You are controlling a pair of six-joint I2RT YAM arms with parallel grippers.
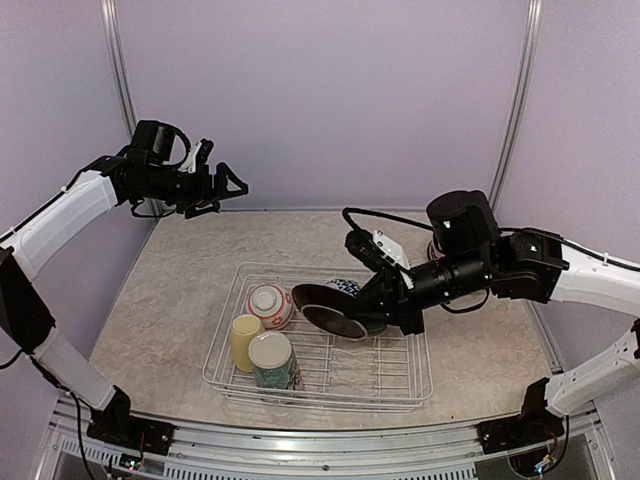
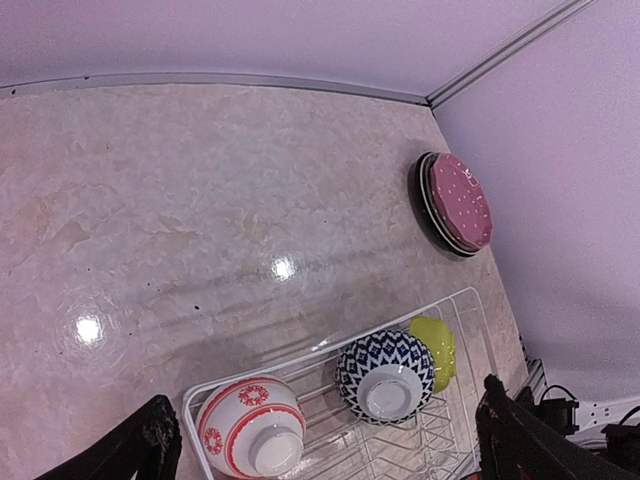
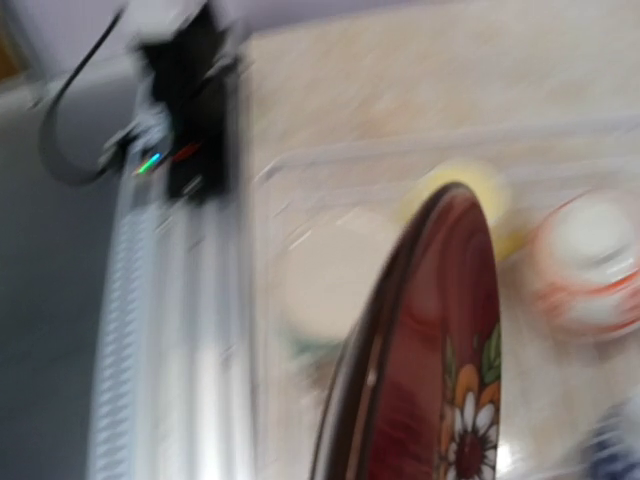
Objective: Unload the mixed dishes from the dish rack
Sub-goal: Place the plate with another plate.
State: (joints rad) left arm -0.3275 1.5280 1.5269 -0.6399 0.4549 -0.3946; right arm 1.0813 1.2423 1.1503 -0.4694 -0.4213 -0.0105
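Observation:
The wire dish rack [image 1: 400,385] sits on the table in front of the arms. In it lie a red-patterned bowl [image 1: 270,304], a pale yellow mug [image 1: 244,340] and a tall floral cup [image 1: 272,361]. My right gripper [image 1: 378,303] is shut on the rim of a maroon flowered plate [image 1: 333,311], held tilted over the rack's middle. The plate covers part of the blurred right wrist view [image 3: 440,350]. My left gripper [image 1: 228,186] is open and empty, high above the table's back left. Its view shows the red-patterned bowl [image 2: 250,425], a black-and-white bowl [image 2: 385,372] and a lime-green bowl [image 2: 438,343] upside down in the rack [image 2: 300,356].
A stack of plates with a dotted pink-maroon one on top [image 2: 457,203] lies on the table near the back right wall. Purple walls close the back and sides. The arm bases and a metal rail [image 1: 300,445] stand along the near edge.

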